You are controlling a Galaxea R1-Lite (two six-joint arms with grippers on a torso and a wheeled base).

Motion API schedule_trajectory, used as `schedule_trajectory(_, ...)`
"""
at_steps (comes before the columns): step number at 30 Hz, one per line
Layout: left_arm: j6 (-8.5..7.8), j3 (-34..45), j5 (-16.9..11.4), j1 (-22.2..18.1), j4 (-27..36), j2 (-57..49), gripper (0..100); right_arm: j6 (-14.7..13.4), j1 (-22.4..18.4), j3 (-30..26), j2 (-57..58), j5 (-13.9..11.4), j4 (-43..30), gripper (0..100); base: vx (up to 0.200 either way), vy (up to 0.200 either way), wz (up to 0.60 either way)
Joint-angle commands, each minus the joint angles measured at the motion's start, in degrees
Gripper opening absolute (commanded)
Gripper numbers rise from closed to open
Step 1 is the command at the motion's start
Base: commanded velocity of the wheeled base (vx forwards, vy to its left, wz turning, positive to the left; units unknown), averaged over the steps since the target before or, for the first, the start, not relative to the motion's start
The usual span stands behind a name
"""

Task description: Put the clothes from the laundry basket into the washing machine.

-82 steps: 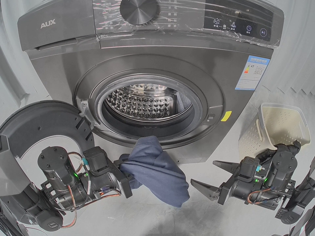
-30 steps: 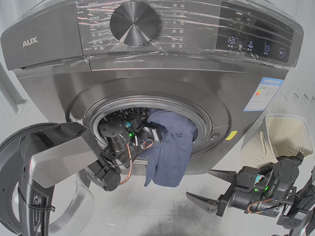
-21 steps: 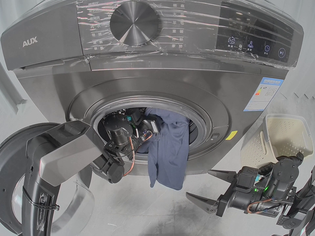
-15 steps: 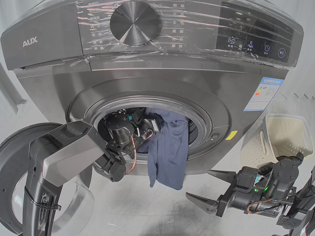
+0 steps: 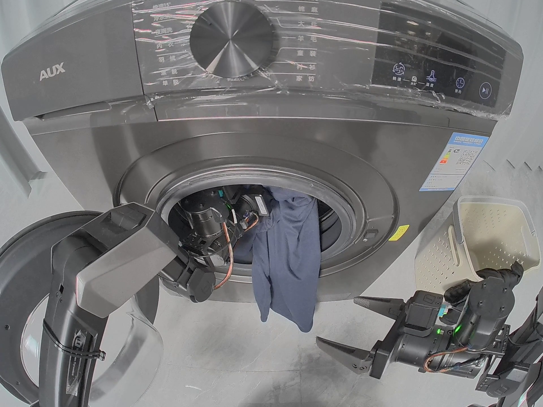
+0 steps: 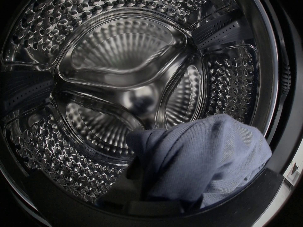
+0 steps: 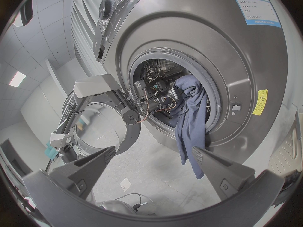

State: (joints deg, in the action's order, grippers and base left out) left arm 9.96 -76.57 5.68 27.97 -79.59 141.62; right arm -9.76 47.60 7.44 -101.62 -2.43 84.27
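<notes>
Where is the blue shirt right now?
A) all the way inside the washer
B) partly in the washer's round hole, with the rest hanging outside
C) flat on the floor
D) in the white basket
B: the top of the blue shirt is in the washing machine opening, and the rest hangs down outside its front.

The left arm [image 5: 113, 255] had an angular grey shell, black wrist, coppery braided cable and green light; the right arm's [image 5: 469, 323] black fingers [image 5: 382, 305] tapered to ribbed tips.
</notes>
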Motion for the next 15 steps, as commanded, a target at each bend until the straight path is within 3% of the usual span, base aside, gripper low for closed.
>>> schedule_trajectory(1, -0.03, -0.86, 0.3, 0.16, 0.23, -0.11, 0, 0.01, 0.12, -0.05, -0.07, -0.04, 0.01, 100, 0.0, 0.0, 0.0)
schedule_trajectory(6, 0.06, -0.25, 0.38, 0.07, 0.58, -0.29, 0, 0.01, 0.12, -0.14, -0.16, -0.04, 0.01, 100, 0.0, 0.0, 0.0)
schedule_trajectory(7, 0.06, 0.1, 0.38, 0.07, 0.49, -0.29, 100, 0.01, 0.12, -0.14, -0.16, -0.04, 0.01, 100, 0.0, 0.0, 0.0)
schedule_trajectory(15, 2.43, 6.43, 0.21, 1.04, 1.72, -1.96, 100, 0.01, 0.03, -0.14, -0.33, -0.04, 0.01, 100, 0.0, 0.0, 0.0)
